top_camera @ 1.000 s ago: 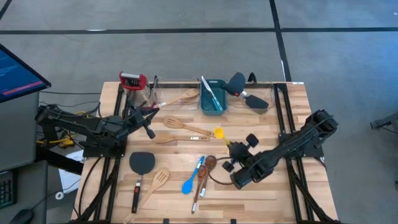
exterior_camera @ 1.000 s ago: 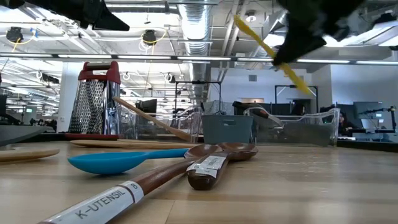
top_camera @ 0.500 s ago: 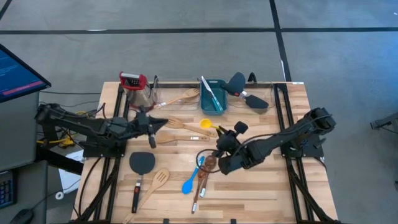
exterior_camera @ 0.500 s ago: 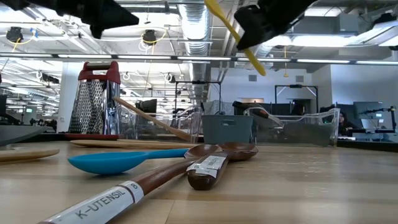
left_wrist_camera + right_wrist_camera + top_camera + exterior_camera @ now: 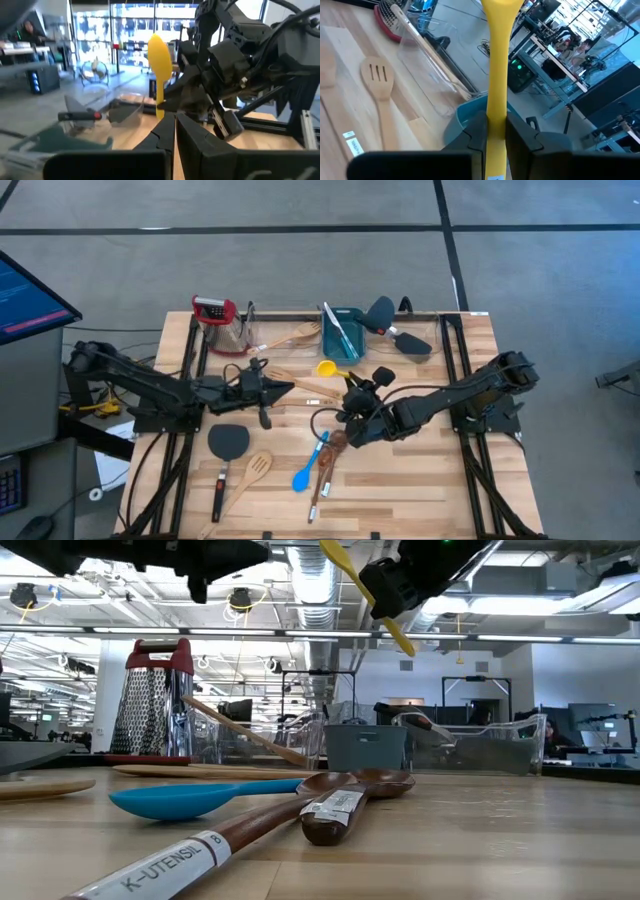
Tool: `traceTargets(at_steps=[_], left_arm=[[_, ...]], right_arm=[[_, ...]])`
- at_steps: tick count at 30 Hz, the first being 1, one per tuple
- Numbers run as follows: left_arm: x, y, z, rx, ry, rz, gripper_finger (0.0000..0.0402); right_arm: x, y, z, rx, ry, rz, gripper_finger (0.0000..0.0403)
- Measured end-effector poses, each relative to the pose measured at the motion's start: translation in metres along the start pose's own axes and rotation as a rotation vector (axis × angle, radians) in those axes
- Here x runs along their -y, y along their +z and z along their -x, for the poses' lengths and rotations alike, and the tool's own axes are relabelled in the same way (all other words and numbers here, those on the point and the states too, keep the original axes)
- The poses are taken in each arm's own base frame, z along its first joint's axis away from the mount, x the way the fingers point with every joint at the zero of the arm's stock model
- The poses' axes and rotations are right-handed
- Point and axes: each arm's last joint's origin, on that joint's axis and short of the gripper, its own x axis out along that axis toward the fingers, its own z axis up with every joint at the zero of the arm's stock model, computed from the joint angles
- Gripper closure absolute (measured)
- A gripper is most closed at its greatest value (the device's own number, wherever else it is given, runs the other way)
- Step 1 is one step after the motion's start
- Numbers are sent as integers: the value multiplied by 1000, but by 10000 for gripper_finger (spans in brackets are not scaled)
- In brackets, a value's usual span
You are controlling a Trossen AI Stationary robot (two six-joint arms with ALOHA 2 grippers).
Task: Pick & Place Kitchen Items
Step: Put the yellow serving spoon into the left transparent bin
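- The yellow spoon (image 5: 328, 369) is held above the counter (image 5: 420, 480), clamped by its handle in the right gripper (image 5: 350, 388), bowl pointing up and to the left.
- The left gripper (image 5: 283, 389), fingers together and holding nothing, hovers just beside it.
- Recommended: keep the handle gripped firmly; clear the left gripper before lowering.
- Legible label on the brown spoon (image 5: 250, 826): "K-UTENSIL 8".

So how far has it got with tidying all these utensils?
Early days, it seems. Done: one utensil already leans in the teal tub at the table's far edge. In hand: the right gripper holds the yellow spoon in the air, near that tub. The left gripper hovers shut and empty. Left: the blue spoon, black spatula and several wooden spoons still lie on the table.
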Motion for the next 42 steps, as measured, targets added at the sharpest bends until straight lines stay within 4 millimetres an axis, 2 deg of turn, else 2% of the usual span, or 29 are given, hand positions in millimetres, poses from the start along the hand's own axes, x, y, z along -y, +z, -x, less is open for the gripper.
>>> traceTargets(at_steps=[5,13,15,22,27,42], left_arm=[[5,-9,-10,27,3,-17,376],[-1,-10,-20,102,39,52,297],[-2,-10,-23,100,48,86,276],[0,-14,-36,84,-11,77,224],[1,-18,-41,69,0,69,214],[-7,-30,-48,34,69,107,212]], right_arm=[[2,2,-6,2,-31,-27,367],[5,8,-15,12,-69,-102,367],[-1,8,-18,16,-71,-109,367],[-25,9,-31,39,-51,25,367],[-32,11,-37,54,-60,70,367],[-35,11,-31,67,-48,104,367]])
